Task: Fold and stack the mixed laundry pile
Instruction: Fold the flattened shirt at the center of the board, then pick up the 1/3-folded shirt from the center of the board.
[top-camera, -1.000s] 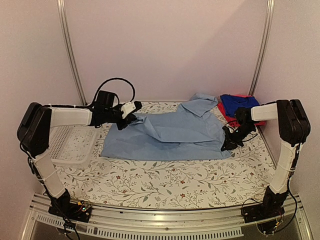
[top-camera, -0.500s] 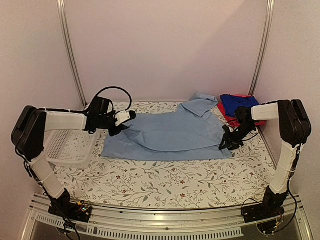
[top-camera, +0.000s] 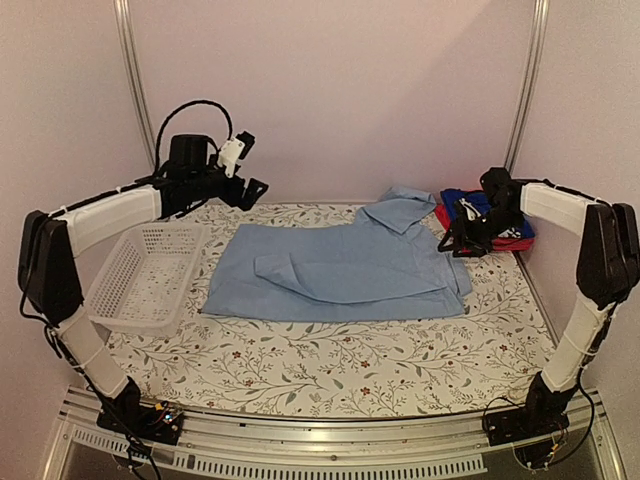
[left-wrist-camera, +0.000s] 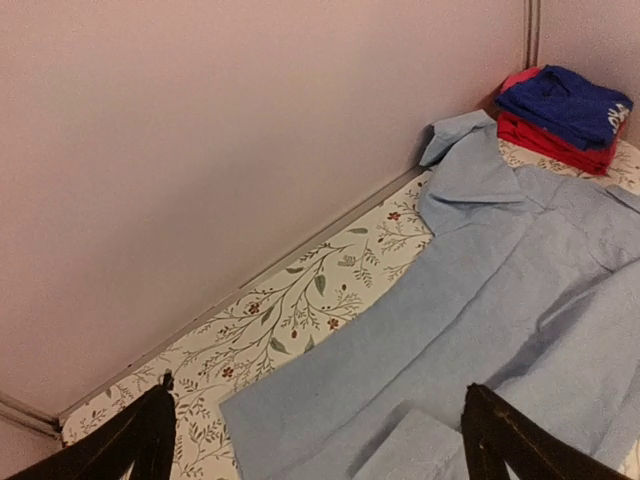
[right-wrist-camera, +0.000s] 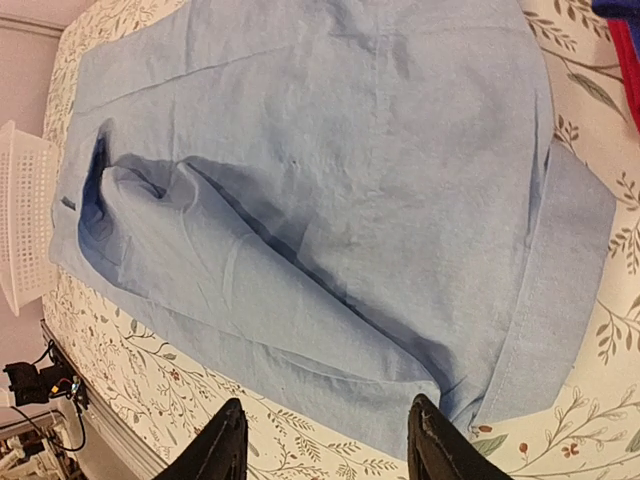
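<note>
Light-blue shirt (top-camera: 340, 270) lies flat mid-frame. Left tool (top-camera: 247, 166), upper left, is spread wide and empty; right tool (top-camera: 455, 228), spread and empty, hangs by the folded blue and red clothes (left-wrist-camera: 565, 105) at right. Next, I think, pinch shirt edges evenly. Flowery bench (top-camera: 330, 370), white basket (top-camera: 110, 300), pink walls (top-camera: 330, 100).
</note>
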